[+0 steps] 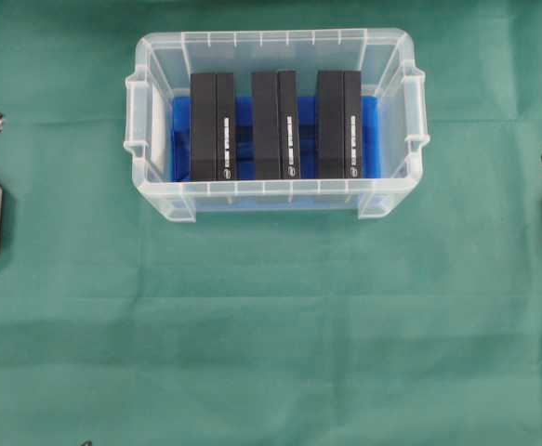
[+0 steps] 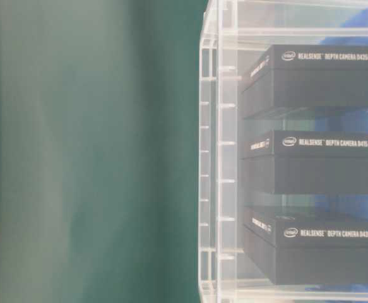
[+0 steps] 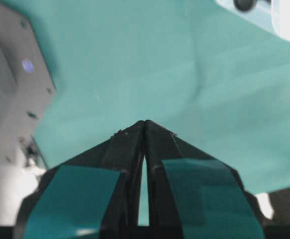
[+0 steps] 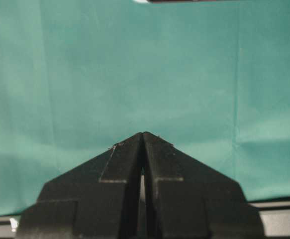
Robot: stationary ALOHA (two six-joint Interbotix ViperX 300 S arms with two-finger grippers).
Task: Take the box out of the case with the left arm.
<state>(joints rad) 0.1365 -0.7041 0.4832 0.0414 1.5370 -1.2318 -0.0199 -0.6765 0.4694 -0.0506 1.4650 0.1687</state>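
Black left gripper with teal tape patches; right gripper plain black.

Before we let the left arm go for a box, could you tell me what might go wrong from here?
1. The left gripper is shut, over bare cloth; it must open before descending.
2. Three boxes stand with narrow gaps, so a finger could jam or nudge a neighbour.
3. The light clear case might lift or slide with the box.

Even, soft lighting, faint shadows, table-level view hazy at left, left wrist view blurred at its edges
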